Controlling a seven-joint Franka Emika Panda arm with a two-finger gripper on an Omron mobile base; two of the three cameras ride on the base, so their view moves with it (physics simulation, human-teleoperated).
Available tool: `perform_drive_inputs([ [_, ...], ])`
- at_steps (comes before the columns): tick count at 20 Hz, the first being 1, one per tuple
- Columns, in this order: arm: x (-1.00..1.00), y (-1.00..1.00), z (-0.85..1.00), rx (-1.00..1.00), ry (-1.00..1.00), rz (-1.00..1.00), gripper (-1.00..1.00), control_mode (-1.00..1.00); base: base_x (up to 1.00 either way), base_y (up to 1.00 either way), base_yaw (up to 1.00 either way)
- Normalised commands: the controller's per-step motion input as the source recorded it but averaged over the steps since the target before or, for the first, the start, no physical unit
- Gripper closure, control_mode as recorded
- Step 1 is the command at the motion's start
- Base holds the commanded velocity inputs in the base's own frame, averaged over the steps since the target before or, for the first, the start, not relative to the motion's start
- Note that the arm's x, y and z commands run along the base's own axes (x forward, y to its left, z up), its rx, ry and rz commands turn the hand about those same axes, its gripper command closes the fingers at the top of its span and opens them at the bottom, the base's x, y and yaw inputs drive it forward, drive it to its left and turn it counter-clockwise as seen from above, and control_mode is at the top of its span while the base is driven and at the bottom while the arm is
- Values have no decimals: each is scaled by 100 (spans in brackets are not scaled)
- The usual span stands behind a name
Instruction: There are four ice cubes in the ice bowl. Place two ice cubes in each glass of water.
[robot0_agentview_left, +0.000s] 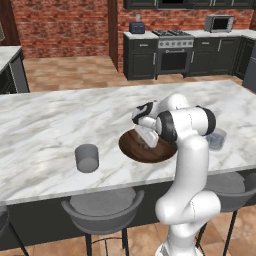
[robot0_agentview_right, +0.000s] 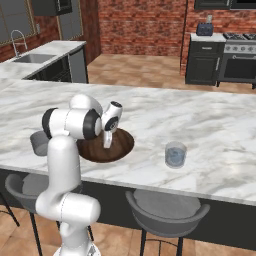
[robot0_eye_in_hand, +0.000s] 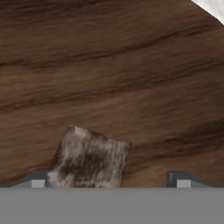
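Observation:
The ice bowl (robot0_agentview_left: 134, 148) (robot0_agentview_right: 121, 142) sits on the marble island between two glasses of water. One glass (robot0_agentview_left: 87, 158) (robot0_agentview_right: 38, 142) is to its left, partly behind my arm in the right base view. The other glass (robot0_agentview_left: 217, 139) (robot0_agentview_right: 175, 154) is to its right. My gripper (robot0_agentview_left: 149, 140) (robot0_agentview_right: 107, 143) (robot0_eye_in_hand: 109, 183) reaches down into the bowl and is open. In the hand view, an ice cube (robot0_eye_in_hand: 89, 159) lies on the bowl's wooden floor (robot0_eye_in_hand: 131, 65) between my fingertips (robot0_eye_in_hand: 38, 182), closer to the left one and ungripped.
Bar stools (robot0_agentview_left: 102, 207) (robot0_agentview_right: 165, 212) stand along the island's near edge. A stove (robot0_agentview_left: 173, 52) and dark cabinets line the back brick wall. A sink counter (robot0_agentview_right: 35, 60) is at the far left.

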Motion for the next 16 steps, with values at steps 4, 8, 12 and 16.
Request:
perform_drive_inputs([
  [4, -7, 36, -49, -6, 0, 0, -100, -100, 0, 0, 0],
  [8, 0, 45, -58, -6, 0, -1, -100, -100, 0, 0, 0],
  [12, 0, 47, -59, -6, 0, -1, 100, -100, 0, 0, 0],
  [16, -5, 33, -48, -1, 0, 0, 100, -100, 0, 0, 0],
])
